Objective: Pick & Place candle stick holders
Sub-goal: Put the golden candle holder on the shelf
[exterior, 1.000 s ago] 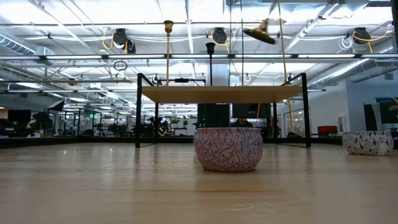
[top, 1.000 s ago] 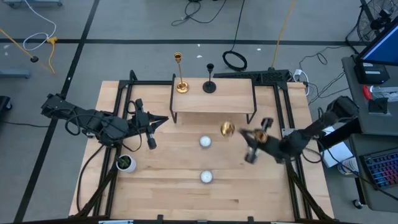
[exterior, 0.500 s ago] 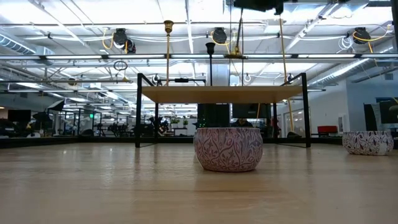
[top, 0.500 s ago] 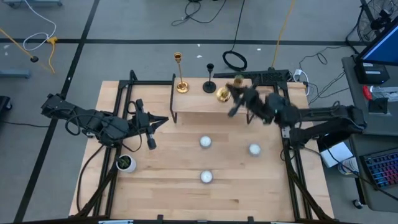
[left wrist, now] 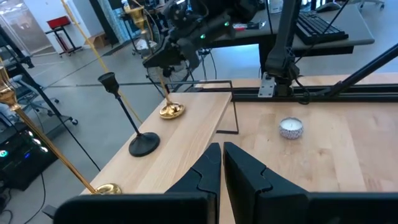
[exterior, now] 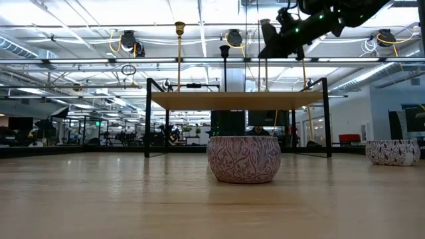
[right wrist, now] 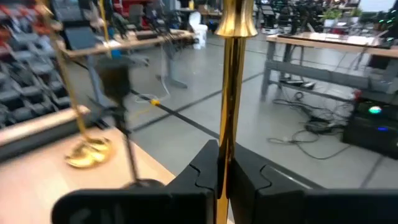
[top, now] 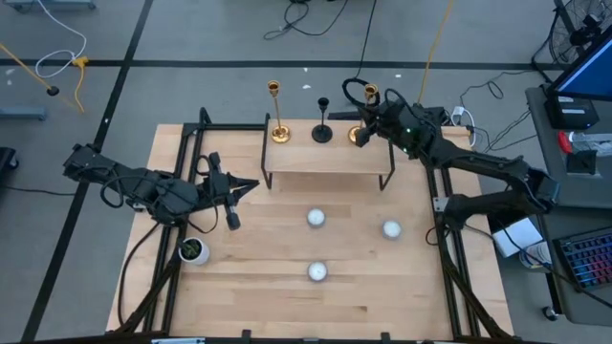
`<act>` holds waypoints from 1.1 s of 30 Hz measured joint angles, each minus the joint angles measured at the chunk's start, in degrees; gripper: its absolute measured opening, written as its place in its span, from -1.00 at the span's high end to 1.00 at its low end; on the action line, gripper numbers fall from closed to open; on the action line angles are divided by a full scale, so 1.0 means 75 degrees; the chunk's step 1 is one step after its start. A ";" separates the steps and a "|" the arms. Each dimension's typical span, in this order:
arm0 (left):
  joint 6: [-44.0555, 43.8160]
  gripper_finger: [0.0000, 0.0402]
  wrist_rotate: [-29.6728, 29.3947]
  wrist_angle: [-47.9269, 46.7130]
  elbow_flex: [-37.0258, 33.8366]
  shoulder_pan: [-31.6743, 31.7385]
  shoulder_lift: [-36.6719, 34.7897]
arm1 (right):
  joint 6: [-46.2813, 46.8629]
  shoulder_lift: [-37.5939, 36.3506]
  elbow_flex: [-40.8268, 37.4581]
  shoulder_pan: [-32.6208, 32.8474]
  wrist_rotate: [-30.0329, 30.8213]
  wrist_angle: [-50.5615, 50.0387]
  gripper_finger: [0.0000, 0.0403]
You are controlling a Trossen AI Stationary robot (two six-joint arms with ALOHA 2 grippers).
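Note:
On the raised wooden shelf (top: 325, 153) at the table's far side stand a gold candle stick holder (top: 278, 119) and a shorter black one (top: 322, 124), each on its round base. My right gripper (top: 367, 117) is shut on a second gold holder (left wrist: 168, 93) at the shelf's right end; it also shows in my right wrist view (right wrist: 225, 171) and low view (exterior: 272, 46). My left gripper (top: 234, 203) hangs shut and empty above the table's left half, seen too in its wrist view (left wrist: 222, 165). My right gripper pinches the gold holder's slim stem (right wrist: 231, 134) between its two fingers, about midway up, below the cup top (right wrist: 236, 18). The fingers come level from the table's right side and lie across the stem. The holder stands upright, its round base (left wrist: 171, 111) at the shelf top.
Three small white candles lie on the table below the shelf (top: 316, 218), (top: 391, 228), (top: 316, 271); the nearest fills the low view's middle (exterior: 244, 159). A little white pot with a plant (top: 194, 250) sits near the left arm. Black frame rails run along both table sides.
My right gripper has swung from above the table's right middle toward the far edge, to the shelf's right end, staying shut on the gold holder. The holder has turned from slanted, base leading, to upright with its base at the shelf top.

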 joint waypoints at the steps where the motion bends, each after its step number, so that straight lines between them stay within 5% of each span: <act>1: 0.0003 0.87 -0.0001 -0.0018 0.0000 0.0000 -0.0003 | -0.0115 0.0056 -0.0003 -0.0048 0.0011 0.0021 0.96; 27: -0.0214 0.87 -0.0004 -0.0188 0.0000 0.0000 -0.0003 | 0.0108 0.0150 0.0006 -0.0243 0.0617 -0.0120 0.92; 33: -0.0227 0.87 -0.0002 -0.0185 0.0000 0.0000 -0.0003 | -0.0055 0.0156 0.0003 -0.0243 0.0627 -0.0209 0.71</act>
